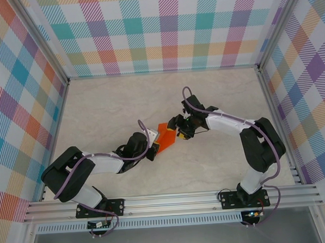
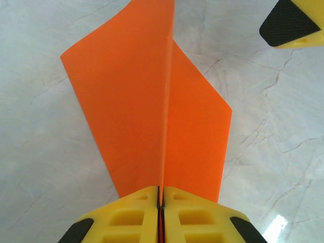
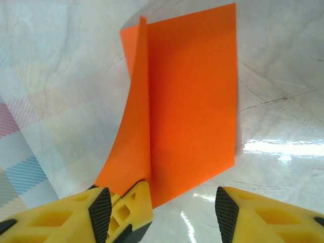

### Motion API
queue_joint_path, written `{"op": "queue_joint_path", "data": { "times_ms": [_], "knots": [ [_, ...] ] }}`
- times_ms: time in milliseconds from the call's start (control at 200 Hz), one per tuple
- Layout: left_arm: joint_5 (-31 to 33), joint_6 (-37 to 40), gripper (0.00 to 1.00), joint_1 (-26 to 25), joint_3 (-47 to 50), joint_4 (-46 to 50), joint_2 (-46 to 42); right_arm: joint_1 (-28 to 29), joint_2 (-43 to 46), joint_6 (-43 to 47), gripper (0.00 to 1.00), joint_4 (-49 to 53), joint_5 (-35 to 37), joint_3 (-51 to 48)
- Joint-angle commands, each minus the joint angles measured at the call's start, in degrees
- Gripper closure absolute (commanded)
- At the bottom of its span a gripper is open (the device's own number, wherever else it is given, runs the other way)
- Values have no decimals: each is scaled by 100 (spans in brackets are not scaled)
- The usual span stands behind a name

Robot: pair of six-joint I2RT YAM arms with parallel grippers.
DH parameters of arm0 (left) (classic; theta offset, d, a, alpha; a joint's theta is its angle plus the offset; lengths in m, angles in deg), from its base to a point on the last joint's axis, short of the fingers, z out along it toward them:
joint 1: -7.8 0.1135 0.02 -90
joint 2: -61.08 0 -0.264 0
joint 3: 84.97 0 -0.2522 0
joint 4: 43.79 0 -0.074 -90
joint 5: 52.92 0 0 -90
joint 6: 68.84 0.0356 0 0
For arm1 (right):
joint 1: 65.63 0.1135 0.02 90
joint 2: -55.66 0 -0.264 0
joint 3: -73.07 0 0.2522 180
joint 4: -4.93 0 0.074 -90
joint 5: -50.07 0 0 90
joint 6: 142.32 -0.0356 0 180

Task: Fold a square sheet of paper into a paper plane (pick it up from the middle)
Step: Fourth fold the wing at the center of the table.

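My left tool [image 2: 161,196] is pressed tight on the near edge of the thin bright orange sheet of paper [image 2: 136,101], both yellow fingers meeting right on its central crease with only the paper between them. From there the sheet runs away from me with the crease standing up as a sharp ridge, and a flap slopes down on either side toward the pale marbled surface [image 2: 45,167]. My right tool [image 3: 163,208] stands with its jaws well apart and grips nothing. The opposite end of the sheet [image 3: 192,101] lies ahead of its black-padded fingers [image 3: 225,212], and one flap there curls upward along the crease. Seen from my left wrist, one of those padded fingertips [image 2: 291,23] hangs off to the side of the paper, clear of it. From above, the sheet [image 1: 166,137] sits near the middle of the surface [image 1: 107,108], between my left tool [image 1: 153,148] and my right tool [image 1: 182,128], which face each other across it. Pastel plaid walls [image 1: 163,29] enclose the workspace.
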Motion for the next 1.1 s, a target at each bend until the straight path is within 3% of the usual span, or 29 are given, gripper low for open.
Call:
{"op": "queue_joint_path", "data": {
  "times_ms": [0, 300, 660, 1095],
  "knots": [
    [-370, -611, 91, -49, -2, -120, 27, 27, 260, 920, 44, -621, -26, -383],
    [-791, -1393, 92, -50, 29, -198, 80, 1, 45, 1315, 50, -1909, -931, -1043],
    [-765, -1725, 90, -52, -92, -47, 269, 5, -471, 1399, 63, -1840, -1041, -872],
    [-819, -2337, 73, -57, -478, 710, 17, 10, -762, 1109, 57, -1913, -1012, -749]
  ]
}}
